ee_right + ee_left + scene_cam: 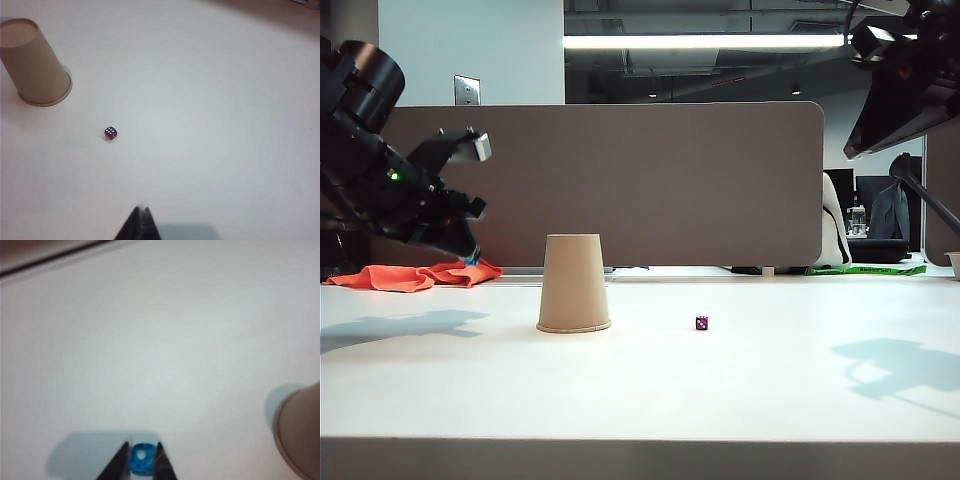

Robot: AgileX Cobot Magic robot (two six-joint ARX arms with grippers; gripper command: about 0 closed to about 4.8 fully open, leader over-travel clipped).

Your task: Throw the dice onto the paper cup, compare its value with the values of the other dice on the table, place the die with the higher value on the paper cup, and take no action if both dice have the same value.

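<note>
Pinching the blue die point(142, 463), the left claw point(142, 460) hangs above the surface point(770, 380) beside the upturned cup point(573, 283); the right claw point(142, 220), pressed together, hovers high to the right of the purple die point(111, 132).

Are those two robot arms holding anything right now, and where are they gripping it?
The left tool pinches the blue die by two opposite side faces. The right tool is shut and empty.
</note>
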